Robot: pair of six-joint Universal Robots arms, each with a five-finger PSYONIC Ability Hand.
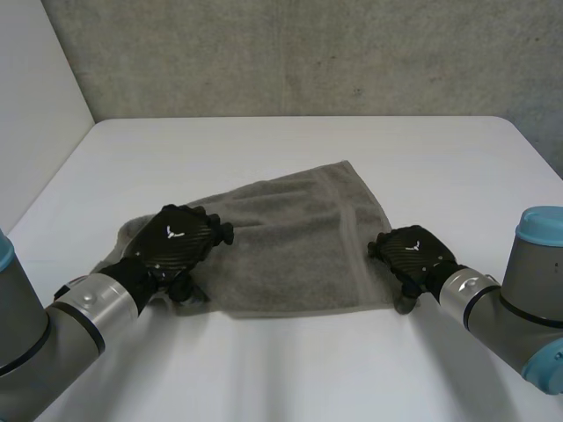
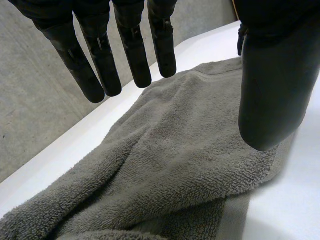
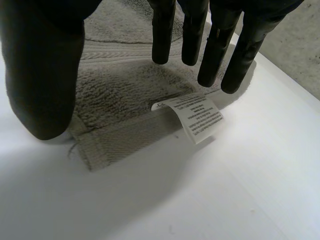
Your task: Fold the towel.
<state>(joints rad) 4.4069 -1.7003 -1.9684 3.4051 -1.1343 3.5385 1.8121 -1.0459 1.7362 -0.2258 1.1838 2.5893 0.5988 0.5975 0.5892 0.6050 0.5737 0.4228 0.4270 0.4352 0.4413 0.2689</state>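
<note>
Far left, from the near left corner of the white tabletop (image 1: pixel 290 149): grey arm with a light-blue cap, reaching inward. At its end, left hand (image 1: pixel 180 242), palm down over the left end of the towel (image 1: pixel 290 237). Open: in the left wrist view, fingers (image 2: pixel 132 55) straight and a little spread, thumb (image 2: pixel 275 90) held well apart from them, nothing pinched between. Fingertips clear of the cloth there; whether the palm touches the cloth cannot be told.

Under that hand, the towel bunched into soft ridges and folds. Grey terry, lying in the middle of the tabletop, somewhat closer to the near edge than the far one. Toward the right, flatter and smoother, with a woven band running across near its right end. Far right corner of the towel pointing toward the far edge of the tabletop; near edge fairly straight, running along the tabletop's near edge.

At the towel's near right corner, right hand (image 1: pixel 413 251), open too. In the right wrist view, fingers (image 3: pixel 217 45) straight, tips just above the hem, thumb (image 3: pixel 42 75) wide apart by the corner, gripping nothing. Between thumb and fingers, a white care label (image 3: pixel 197 117) sticking out from the towel's edge onto the bare tabletop, its end curled up.

Behind the tabletop's far edge, a grey concrete wall (image 1: pixel 290 53).
</note>
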